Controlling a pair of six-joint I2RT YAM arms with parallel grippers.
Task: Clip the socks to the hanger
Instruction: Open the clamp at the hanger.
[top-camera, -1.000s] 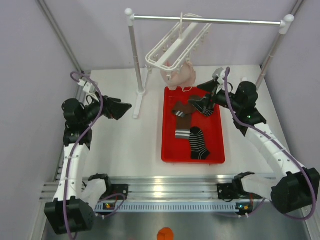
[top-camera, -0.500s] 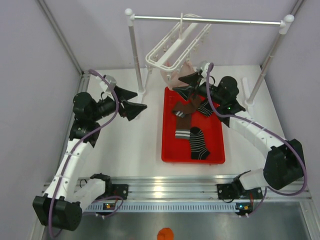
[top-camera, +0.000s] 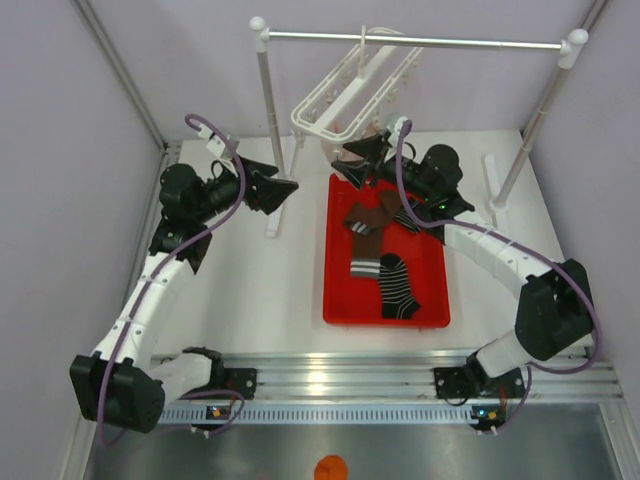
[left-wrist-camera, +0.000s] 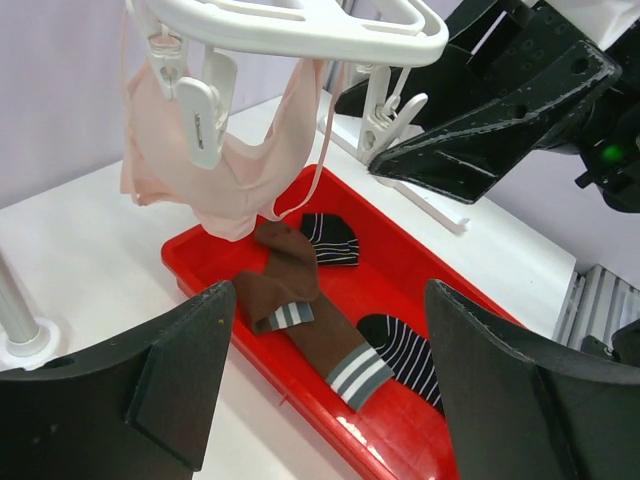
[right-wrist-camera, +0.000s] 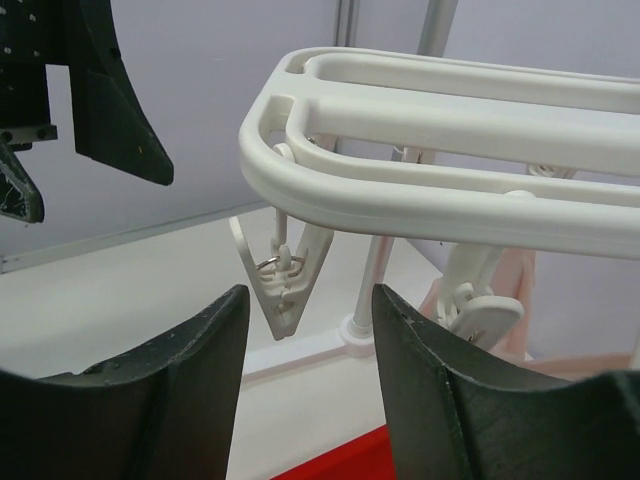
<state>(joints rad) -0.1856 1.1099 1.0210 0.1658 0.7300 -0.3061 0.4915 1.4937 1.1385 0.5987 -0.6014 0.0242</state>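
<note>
In the red plastic tray (top-camera: 345, 298), below the white plastic lattice clip hanger (top-camera: 352, 95), four brown and black striped ankle socks (top-camera: 368, 240) lie spread from its far edge to near its front edge, likely limp, best pinched by a cuff; my left gripper (top-camera: 290, 187) and right gripper (top-camera: 352, 160) hover, jaws apart, empty.

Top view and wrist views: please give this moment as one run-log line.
left claw: open, empty | right claw: open, facing hanger peg | socks: four in red tray, none clipped
</note>
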